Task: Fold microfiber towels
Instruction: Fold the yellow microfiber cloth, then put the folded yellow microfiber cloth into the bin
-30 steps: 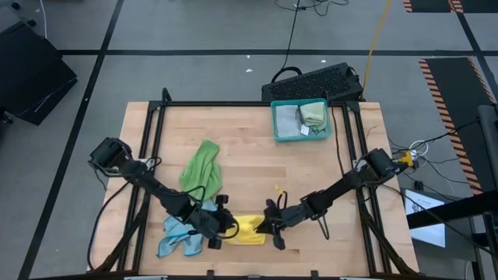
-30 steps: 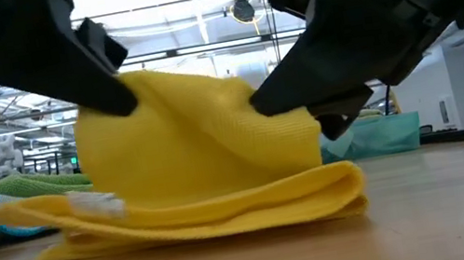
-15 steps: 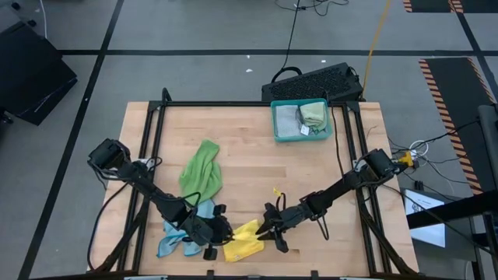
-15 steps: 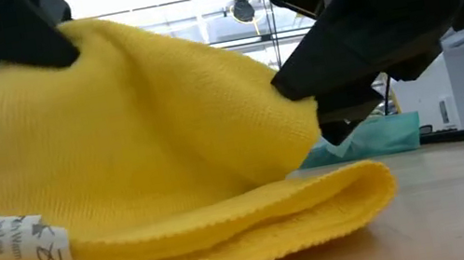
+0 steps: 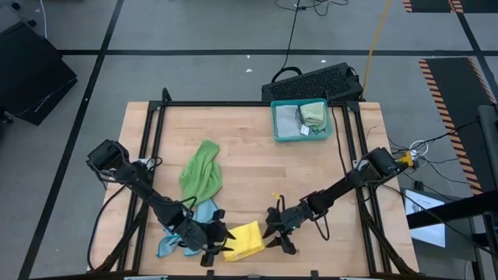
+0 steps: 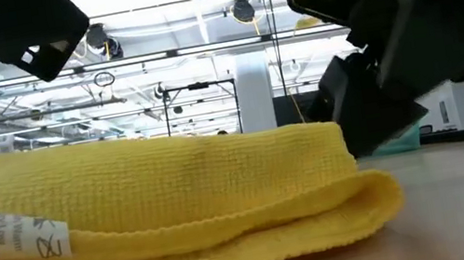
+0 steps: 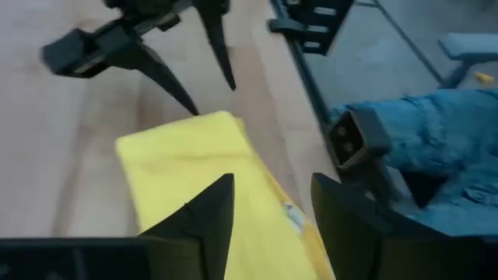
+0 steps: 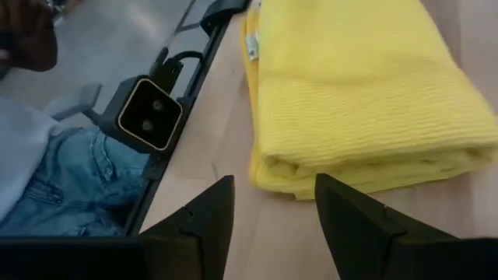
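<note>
A yellow microfiber towel [image 5: 243, 241] lies folded in several layers near the table's near edge, resting flat on the wood, with a white label [image 6: 10, 244] at one edge. My left gripper [image 5: 215, 245] stands open just left of it, raised above the cloth [image 7: 194, 171]. To the towel's right, my right gripper [image 5: 270, 233] is open, its fingers short of the folded edge [image 8: 342, 167]. Behind the left gripper a light blue towel [image 5: 183, 233] lies crumpled. A bright green towel [image 5: 201, 169] lies farther back.
A teal tray [image 5: 279, 133] at the back right holds a grey and a pale green cloth. A black case [image 5: 315, 82] lies behind it. A person in jeans [image 8: 62, 187] stands by the near edge, next to the low camera [image 8: 148, 113]. Bare wood spans the table's middle.
Both grippers have opened and let go of the yellow towel. Its raised upper layer has dropped flat onto the lower one, and the folded towel has turned a little and slid toward the near edge. My left gripper has drawn back toward the near left and risen clear.
</note>
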You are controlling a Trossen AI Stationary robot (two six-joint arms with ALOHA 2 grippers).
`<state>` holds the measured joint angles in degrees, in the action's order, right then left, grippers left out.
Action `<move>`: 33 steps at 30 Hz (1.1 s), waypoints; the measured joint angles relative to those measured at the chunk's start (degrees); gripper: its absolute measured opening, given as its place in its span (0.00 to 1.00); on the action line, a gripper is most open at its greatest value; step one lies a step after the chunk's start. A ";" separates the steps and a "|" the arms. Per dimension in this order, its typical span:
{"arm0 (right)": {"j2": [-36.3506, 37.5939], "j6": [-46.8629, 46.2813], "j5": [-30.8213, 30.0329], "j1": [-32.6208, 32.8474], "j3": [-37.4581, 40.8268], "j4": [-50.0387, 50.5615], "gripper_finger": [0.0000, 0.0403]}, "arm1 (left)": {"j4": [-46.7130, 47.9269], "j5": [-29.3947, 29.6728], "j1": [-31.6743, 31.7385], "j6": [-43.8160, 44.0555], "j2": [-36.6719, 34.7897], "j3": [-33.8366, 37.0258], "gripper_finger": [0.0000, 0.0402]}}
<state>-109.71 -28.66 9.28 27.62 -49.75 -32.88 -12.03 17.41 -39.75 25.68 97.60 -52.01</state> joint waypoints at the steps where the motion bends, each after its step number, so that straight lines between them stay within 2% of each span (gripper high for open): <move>1: 0.47 0.28 -0.01 -0.01 0.01 0.84 0.42 | 0.16 1.44 -0.11 0.45 0.00 0.00 0.43; 5: 3.53 0.96 -0.26 -0.02 0.01 5.18 0.42 | 1.03 7.41 0.37 5.25 0.29 -0.01 0.44; 9: 6.61 2.99 -3.86 -0.11 0.01 8.14 0.42 | 7.03 10.24 1.76 18.04 0.94 0.06 0.44; 11: 7.47 3.93 -6.48 -0.09 0.01 9.25 0.42 | 7.91 7.93 2.54 23.55 1.99 0.02 0.45; 14: 7.47 4.90 -9.19 -0.09 0.01 9.50 0.42 | 7.78 4.70 2.62 25.41 3.67 0.07 0.51; 20: 7.47 7.11 -10.94 0.22 0.01 9.55 0.42 | 4.61 -3.51 3.93 29.24 8.05 -0.02 0.70; 24: 7.47 9.88 -10.97 0.37 0.01 8.98 0.42 | 2.98 -8.57 5.28 32.10 10.55 -0.26 0.75; 28: 7.47 12.13 -12.10 0.37 0.04 8.87 0.42 | -0.49 -10.20 5.75 30.57 12.32 -0.22 0.70; 33: 7.46 12.30 -18.95 0.37 0.04 9.05 0.42 | -2.69 -9.07 5.74 24.52 12.71 -0.08 0.46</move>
<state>-102.25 -16.37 -9.67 27.99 -49.71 -23.83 -14.72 8.34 -34.01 50.20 110.32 -52.09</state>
